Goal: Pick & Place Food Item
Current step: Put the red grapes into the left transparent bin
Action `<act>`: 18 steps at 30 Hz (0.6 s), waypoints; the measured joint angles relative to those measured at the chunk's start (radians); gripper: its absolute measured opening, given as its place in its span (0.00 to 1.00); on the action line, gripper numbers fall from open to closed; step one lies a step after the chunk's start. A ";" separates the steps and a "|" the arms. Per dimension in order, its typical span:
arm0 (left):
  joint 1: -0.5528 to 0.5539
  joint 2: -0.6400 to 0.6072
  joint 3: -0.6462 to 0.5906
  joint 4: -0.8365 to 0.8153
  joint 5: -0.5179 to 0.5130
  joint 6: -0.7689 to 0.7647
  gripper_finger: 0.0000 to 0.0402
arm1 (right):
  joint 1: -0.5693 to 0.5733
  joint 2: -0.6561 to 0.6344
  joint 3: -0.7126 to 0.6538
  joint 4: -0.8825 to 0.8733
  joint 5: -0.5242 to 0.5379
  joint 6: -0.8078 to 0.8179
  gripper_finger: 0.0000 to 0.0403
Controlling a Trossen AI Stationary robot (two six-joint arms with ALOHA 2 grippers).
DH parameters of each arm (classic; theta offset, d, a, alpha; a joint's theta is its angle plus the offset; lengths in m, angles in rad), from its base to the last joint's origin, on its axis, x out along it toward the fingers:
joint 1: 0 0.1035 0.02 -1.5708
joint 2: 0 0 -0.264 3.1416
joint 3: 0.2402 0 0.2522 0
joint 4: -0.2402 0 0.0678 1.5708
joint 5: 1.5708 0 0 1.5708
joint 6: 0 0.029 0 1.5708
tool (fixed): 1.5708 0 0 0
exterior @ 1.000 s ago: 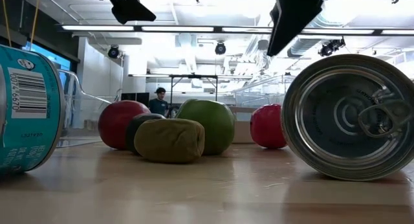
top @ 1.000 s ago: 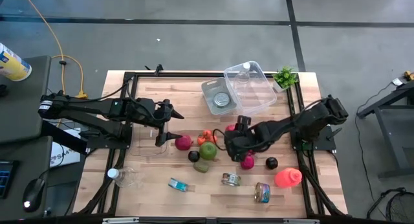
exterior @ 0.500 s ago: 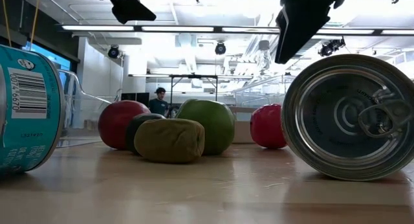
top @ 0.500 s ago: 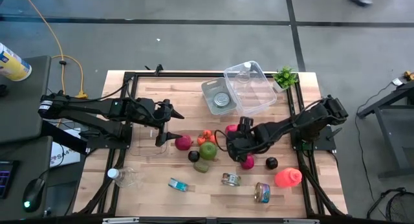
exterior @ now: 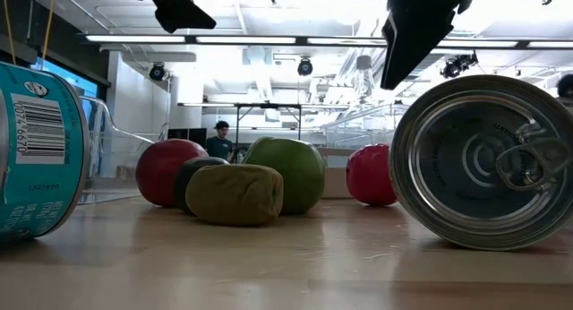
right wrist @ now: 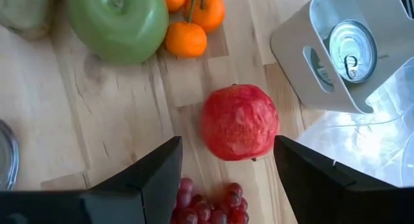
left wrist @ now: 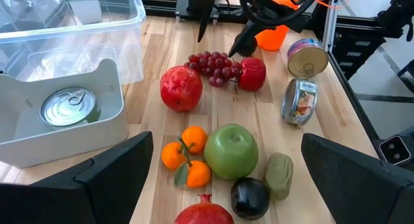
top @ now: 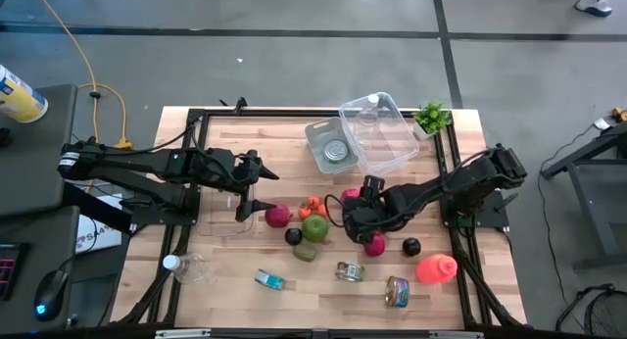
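Loose food lies mid-table. A wrinkled red fruit [right wrist: 239,122] [top: 350,194] rests on the wood beside a grape bunch [right wrist: 213,203]. My right gripper [right wrist: 228,144] [top: 349,219] hangs open above them, one finger on either side of the red fruit, touching nothing. A green apple [top: 315,227], oranges [top: 311,207], a pomegranate [top: 278,217], a dark plum [top: 293,237] and an olive-green fruit [top: 306,250] lie to its left. My left gripper [left wrist: 226,138] [top: 257,192] waits open, raised left of the pomegranate.
A grey bin [top: 315,135] holding a can and a clear container [top: 377,133] stand at the far side, with a small plant [top: 431,116]. Cans [top: 350,271] [top: 397,291] [top: 270,279], a bottle [top: 191,268], a red-orange object [top: 436,268] and a dark fruit [top: 411,246] lie nearer.
My right gripper has dipped slightly and shifted a little toward the table's right between one second and half a second ago, then held still. Its fingers have stayed open. No food has moved.
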State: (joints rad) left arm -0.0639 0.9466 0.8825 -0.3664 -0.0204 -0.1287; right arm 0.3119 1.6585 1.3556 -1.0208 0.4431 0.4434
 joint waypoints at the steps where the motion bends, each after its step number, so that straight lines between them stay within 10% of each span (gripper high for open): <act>1: 0.000 0.000 0.000 0.000 0.000 0.000 0.96 | 0.000 0.000 0.000 0.000 0.000 0.002 0.57; 11: 0.000 0.000 0.000 0.000 0.000 -0.003 0.96 | 0.000 0.000 0.000 0.000 0.000 0.005 0.60; 18: 0.000 0.000 0.000 0.000 0.003 -0.003 0.96 | 0.000 0.000 0.000 -0.031 0.079 0.065 0.81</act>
State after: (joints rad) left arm -0.0639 0.9466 0.8825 -0.3664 -0.0174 -0.1314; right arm 0.3122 1.6588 1.3556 -1.0521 0.5216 0.5089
